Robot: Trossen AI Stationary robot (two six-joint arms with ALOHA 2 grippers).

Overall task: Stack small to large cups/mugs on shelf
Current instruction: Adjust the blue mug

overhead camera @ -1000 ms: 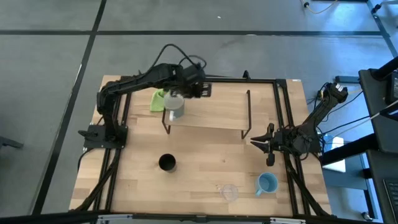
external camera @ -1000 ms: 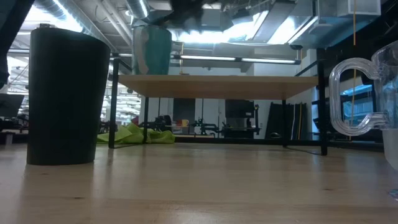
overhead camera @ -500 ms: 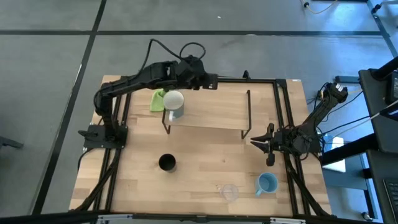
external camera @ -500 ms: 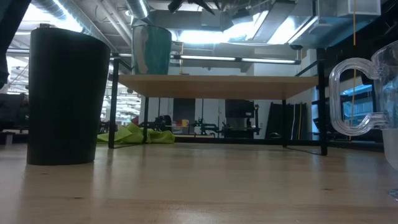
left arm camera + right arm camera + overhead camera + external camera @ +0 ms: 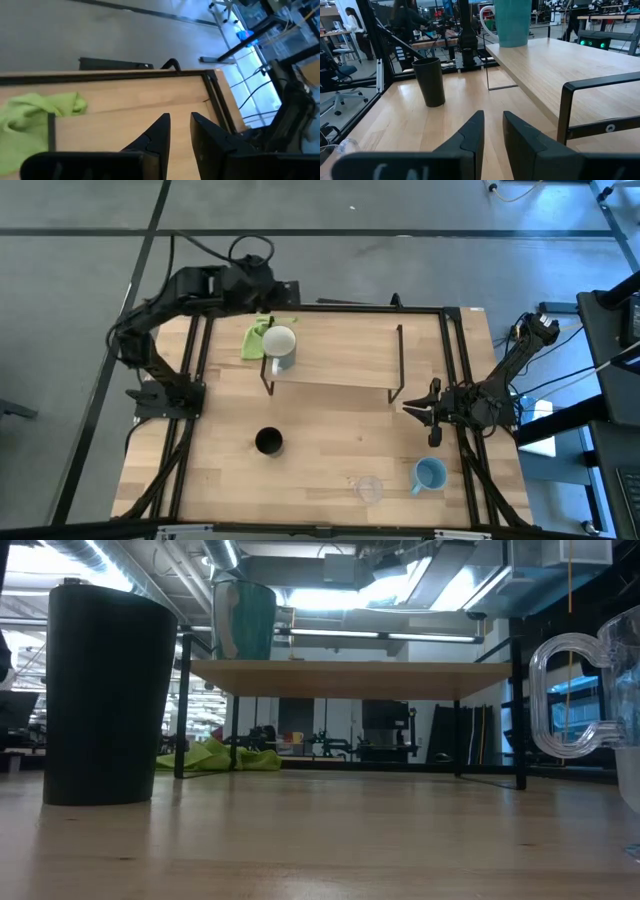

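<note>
Four vessels are showing, and only one is sitting on the shelf: the white handled mug is standing upright at the shelf's left end, touching nothing else. The black cup is standing on the table in front of the shelf, toward the left side. The clear transparent cup and the light blue handled mug are standing near each other at the front right. The left gripper is hovering over the table's rear edge, left of its middle, past the green cloth; its fingers are standing nearly closed with a narrow gap and are holding nothing. The right gripper is waiting at the table's right edge, level with the shelf's right leg, fingers also narrowly parted and empty. The relation governing the coming move is probably this: the black cup is lying in front of the left arm's base, with its long axis vertical, so the left arm is the nearer one. The two right-hand vessels are lying closer to the right gripper.
</note>
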